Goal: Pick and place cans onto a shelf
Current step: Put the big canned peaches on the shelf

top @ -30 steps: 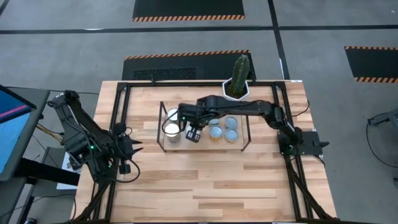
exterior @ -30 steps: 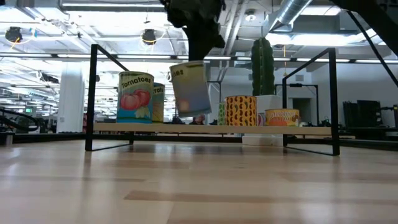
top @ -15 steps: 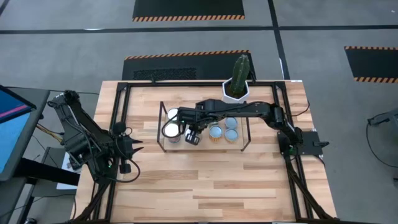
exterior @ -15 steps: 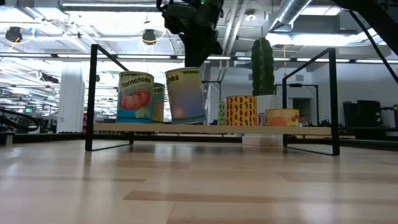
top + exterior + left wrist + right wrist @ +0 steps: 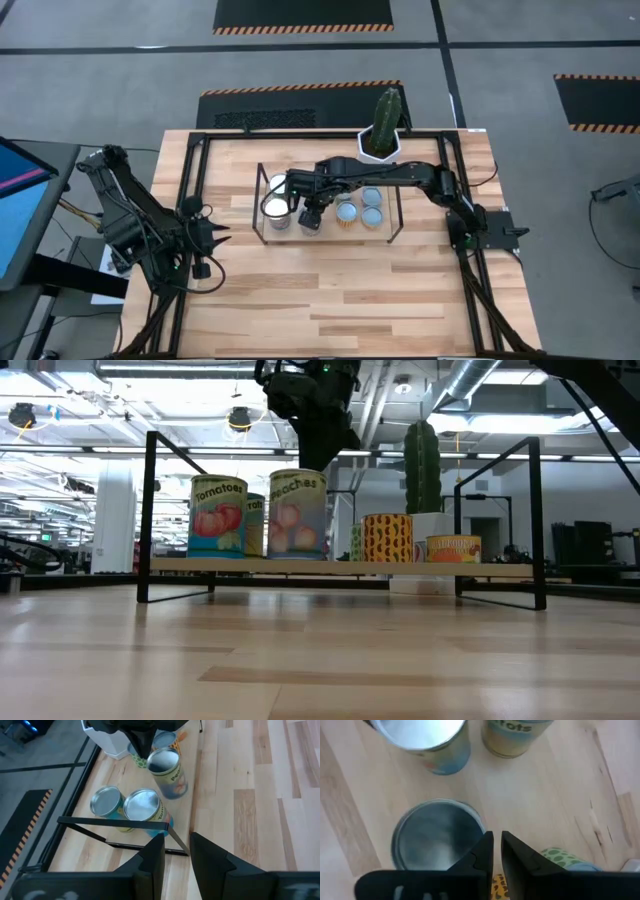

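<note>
I see all the cans (image 5: 297, 512) standing on the shelf (image 5: 340, 568), none left on the table. My right gripper (image 5: 493, 851), fingers nearly together, holds nothing above the peaches can; the left gripper (image 5: 175, 851) waits slightly parted, empty.

Right gripper (image 5: 318, 448) cut off at the low view's top edge, carrots can (image 5: 255, 524) mostly hidden behind the tomatoes can (image 5: 218, 516) and peaches can (image 5: 297, 513), green-spotted can (image 5: 565, 859) barely peeking past the fingers (image 5: 481, 855) at the right wrist view's lower right.
</note>
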Controlling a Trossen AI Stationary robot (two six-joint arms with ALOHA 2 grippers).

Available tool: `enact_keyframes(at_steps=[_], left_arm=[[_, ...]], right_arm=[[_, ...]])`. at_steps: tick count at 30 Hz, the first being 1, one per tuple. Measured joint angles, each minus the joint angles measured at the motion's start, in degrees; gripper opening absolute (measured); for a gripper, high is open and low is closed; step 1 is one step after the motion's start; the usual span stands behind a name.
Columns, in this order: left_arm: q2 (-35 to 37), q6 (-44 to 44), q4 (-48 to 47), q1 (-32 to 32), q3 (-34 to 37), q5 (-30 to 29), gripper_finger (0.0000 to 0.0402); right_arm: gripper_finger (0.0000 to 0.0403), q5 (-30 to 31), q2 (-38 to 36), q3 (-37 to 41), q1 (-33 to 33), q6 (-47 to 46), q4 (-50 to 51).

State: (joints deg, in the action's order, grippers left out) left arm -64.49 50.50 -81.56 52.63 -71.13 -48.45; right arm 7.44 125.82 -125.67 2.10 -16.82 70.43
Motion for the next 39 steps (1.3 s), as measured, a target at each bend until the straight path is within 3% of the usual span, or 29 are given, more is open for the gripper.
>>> enact_keyframes(at_steps=[6,14,18,25,39], left_arm=[[0.00,0.01,0.00,0.00,0.00,0.00,0.0081],[-0.01,0.10,0.00,0.00,0.00,0.00,0.0081],[-0.02,-0.59,0.02,-0.01,0.00,-0.34,0.0081],[-0.01,-0.52,0.19,0.01,-0.01,-0.39,0.0081],[-0.02,-1.42,0.24,-0.01,-0.02,-0.41,0.0081]], right_arm=[[0.0061,0.17,-0.02,-4.65,-0.66,-1.43,0.83],[0.0060,-0.17,0.07,-8.10,-10.46,-6.80,4.75],[0.0052,0.24,3.59,-7.83,-13.73,-8.81,4.60],[0.0031,2.30,7.89,-8.07,-12.72,-10.18,7.28],[0.0031,4.52,6.12,-7.98,-9.06,-9.68,8.22]])
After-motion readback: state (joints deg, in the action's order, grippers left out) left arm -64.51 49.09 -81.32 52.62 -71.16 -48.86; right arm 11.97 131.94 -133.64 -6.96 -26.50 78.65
